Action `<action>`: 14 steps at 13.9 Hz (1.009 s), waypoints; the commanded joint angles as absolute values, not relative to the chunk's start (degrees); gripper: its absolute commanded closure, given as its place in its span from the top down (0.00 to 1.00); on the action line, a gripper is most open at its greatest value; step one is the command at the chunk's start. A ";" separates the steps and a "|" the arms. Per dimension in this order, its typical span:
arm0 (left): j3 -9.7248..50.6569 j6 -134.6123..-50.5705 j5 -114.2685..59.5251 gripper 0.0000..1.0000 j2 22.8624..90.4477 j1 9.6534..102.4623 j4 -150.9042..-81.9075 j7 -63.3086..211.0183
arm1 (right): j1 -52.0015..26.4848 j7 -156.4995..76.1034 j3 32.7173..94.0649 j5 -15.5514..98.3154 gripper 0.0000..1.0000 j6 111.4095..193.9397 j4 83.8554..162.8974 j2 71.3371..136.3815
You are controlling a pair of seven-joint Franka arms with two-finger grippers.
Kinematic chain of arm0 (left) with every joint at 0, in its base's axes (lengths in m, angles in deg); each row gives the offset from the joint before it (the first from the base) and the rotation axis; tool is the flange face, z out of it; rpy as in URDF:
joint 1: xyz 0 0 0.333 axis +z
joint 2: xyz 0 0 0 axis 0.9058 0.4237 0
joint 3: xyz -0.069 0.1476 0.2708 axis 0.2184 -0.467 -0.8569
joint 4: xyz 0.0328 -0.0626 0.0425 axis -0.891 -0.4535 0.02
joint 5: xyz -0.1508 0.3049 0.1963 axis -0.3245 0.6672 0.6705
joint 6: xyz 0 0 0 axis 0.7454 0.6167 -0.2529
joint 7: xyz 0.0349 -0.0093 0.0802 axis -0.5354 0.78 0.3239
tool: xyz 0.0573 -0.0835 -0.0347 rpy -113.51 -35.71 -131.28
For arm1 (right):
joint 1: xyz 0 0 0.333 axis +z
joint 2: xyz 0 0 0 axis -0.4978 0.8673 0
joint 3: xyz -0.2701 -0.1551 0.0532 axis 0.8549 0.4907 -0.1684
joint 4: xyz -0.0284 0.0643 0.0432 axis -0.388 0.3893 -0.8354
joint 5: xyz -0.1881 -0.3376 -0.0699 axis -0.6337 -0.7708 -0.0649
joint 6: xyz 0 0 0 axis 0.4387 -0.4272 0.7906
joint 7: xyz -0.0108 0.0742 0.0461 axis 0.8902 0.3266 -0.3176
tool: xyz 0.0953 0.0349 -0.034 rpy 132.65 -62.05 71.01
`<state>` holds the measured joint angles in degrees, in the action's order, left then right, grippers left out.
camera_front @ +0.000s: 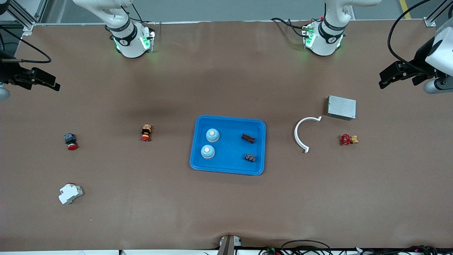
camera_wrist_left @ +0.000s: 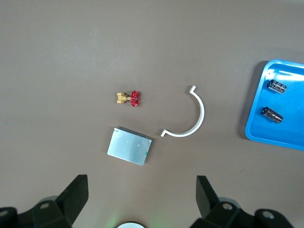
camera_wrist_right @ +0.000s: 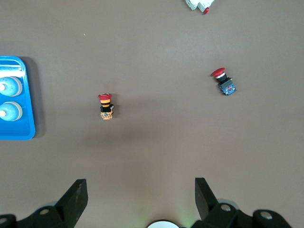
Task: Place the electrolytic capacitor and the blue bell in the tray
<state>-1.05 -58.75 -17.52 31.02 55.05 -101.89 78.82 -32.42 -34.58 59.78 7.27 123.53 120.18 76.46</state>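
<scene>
White breaker (camera_front: pixel 70 193) lies nearest; tray (camera_front: pixel 198 166) mid-table holds two blue bells (camera_front: pixel 212 134) and two capacitors (camera_front: pixel 248 138), so I judge placing complete; my left gripper (camera_wrist_left: pixel 140 190) and right gripper (camera_wrist_right: pixel 137 190) both wide, empty, raised at table ends

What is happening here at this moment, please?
Nothing is being handled. The blue tray already holds two blue bells and two dark capacitors. Both arms wait at the table's ends, the left gripper and the right gripper open and empty. Other small parts lie around on the table.
</scene>
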 commanded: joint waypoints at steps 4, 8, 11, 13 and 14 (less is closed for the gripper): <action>-0.67 -58.22 -17.14 1.00 30.24 55.26 -101.86 78.92 | -32.14 -34.64 59.08 6.47 1.00 123.28 118.06 76.44; -0.59 -58.22 -17.15 1.00 30.16 55.18 -101.51 77.86 | -32.23 -34.64 59.08 6.47 1.00 123.27 117.43 77.06; -0.58 -58.13 -17.15 1.00 30.15 55.18 -101.51 77.34 | -32.14 -34.55 59.08 5.51 1.00 123.01 115.85 77.06; -0.15 -58.05 -17.15 1.00 30.15 54.91 -101.51 76.02 | -32.58 -34.38 59.17 5.42 1.00 122.84 115.15 77.06; 0.55 -58.05 -17.15 1.00 30.15 55.00 -101.51 75.76 | -32.84 -34.55 59.52 5.50 1.00 122.75 114.80 76.97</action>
<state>-0.62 -58.75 -17.52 31.02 55.00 -101.53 77.05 -32.24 -34.57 59.39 6.29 123.72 116.71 76.49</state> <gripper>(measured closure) 0.000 0.000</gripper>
